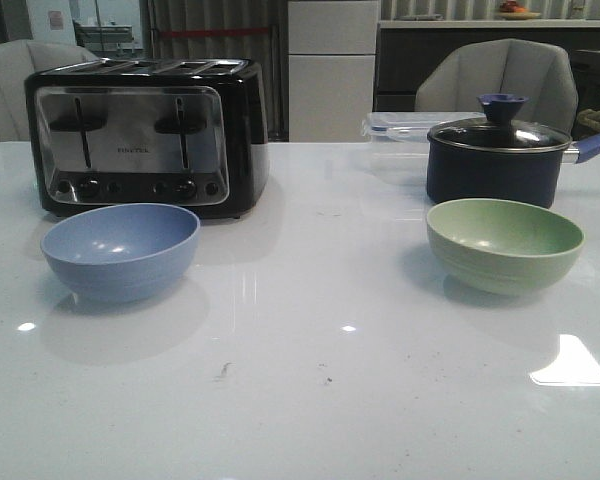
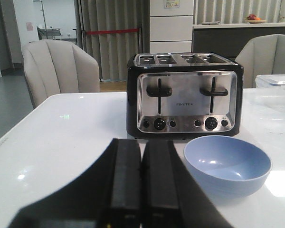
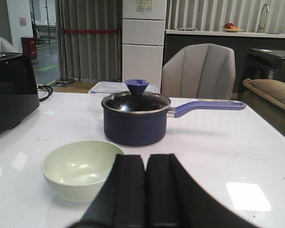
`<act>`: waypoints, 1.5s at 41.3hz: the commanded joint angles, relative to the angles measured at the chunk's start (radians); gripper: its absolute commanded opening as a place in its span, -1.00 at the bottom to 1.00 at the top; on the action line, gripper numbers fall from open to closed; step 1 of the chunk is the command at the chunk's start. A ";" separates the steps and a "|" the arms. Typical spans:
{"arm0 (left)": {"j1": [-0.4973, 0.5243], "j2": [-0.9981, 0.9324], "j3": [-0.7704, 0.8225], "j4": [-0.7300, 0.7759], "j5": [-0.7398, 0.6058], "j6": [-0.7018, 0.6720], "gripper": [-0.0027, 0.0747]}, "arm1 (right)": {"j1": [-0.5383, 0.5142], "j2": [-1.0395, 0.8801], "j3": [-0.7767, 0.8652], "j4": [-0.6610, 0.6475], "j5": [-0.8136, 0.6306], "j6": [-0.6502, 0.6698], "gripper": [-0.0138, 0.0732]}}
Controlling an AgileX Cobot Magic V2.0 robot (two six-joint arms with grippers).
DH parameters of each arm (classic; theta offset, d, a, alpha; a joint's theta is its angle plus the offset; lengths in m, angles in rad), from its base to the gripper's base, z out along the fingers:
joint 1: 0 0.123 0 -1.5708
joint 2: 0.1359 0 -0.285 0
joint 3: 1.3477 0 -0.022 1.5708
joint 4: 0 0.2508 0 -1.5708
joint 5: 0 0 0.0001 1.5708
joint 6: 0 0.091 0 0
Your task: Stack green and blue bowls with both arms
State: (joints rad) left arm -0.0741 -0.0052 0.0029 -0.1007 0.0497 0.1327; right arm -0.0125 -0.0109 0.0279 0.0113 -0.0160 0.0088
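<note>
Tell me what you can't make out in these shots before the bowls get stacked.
- Pot contents: hidden under its dark lid, front and right wrist views.
- Clear container: mostly behind the pot.
- Toaster: cut off by the right wrist view's edge.
- Arms: absent from the front view; only each shut claw, left and right, shows.

Blue bowl point(image 1: 120, 250): matte, round and deep, light periwinkle, with faint ridges on the outer wall. It stands upright and empty on the white counter point(image 1: 310, 390), toward the left edge and nearer the far edge than the near one. Green bowl point(image 1: 504, 243): same shape and size, pale sage, also upright and empty, toward the right edge at about the same depth. The two bowls stand well apart, unstacked, mouths facing up.
</note>
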 commanded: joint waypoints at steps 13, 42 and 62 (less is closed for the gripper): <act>0.002 -0.020 0.005 -0.007 -0.085 -0.007 -0.69 | -0.005 -0.019 -0.003 -0.011 -0.095 -0.002 -0.56; 0.002 -0.016 -0.128 -0.007 -0.127 -0.007 -0.69 | -0.004 -0.018 -0.163 -0.002 0.016 -0.002 -0.56; 0.002 0.301 -0.708 -0.007 0.349 -0.007 -0.69 | -0.004 0.351 -0.793 -0.002 0.567 -0.002 -0.56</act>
State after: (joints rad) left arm -0.0741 0.2034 -0.6144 -0.1007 0.3758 0.1327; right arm -0.0125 0.2426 -0.6730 0.0113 0.5253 0.0088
